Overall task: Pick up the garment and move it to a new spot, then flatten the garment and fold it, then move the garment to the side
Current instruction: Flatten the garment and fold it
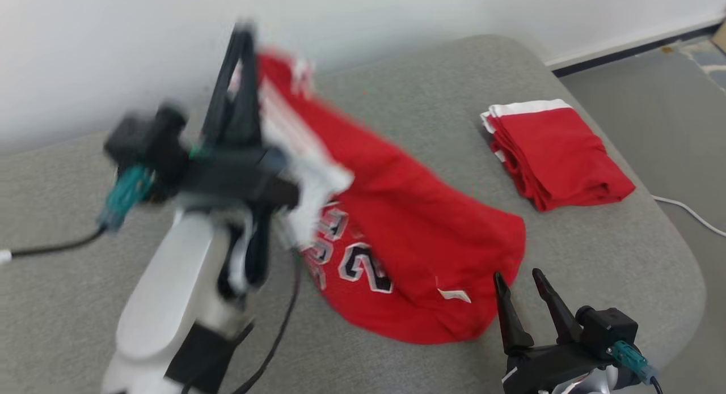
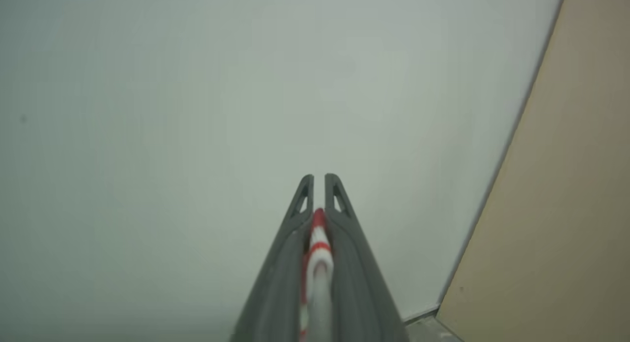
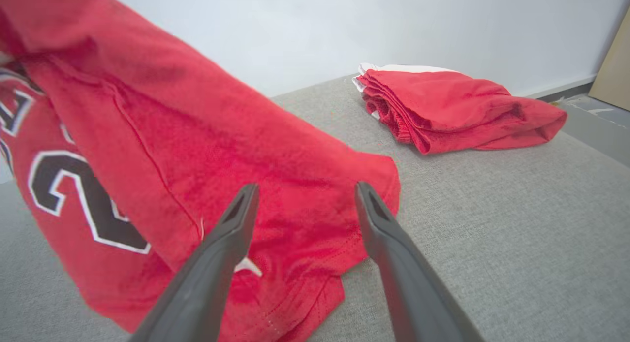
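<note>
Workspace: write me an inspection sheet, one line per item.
Surface: grey cushion, fabric-covered.
Job's things: red jersey, one edge raised, the rest draped on the cushion.
Clutter: folded red garment at the right.
Grippers: left gripper shut on the jersey's striped trim; right gripper open near the hem, holding nothing.
Cables: black cable at the left; white cable on the floor at the right.
Surroundings: white wall, grey floor.

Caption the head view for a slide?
Left gripper holds the red jersey half off the grey cushion; open right gripper hovers nearby.
</note>
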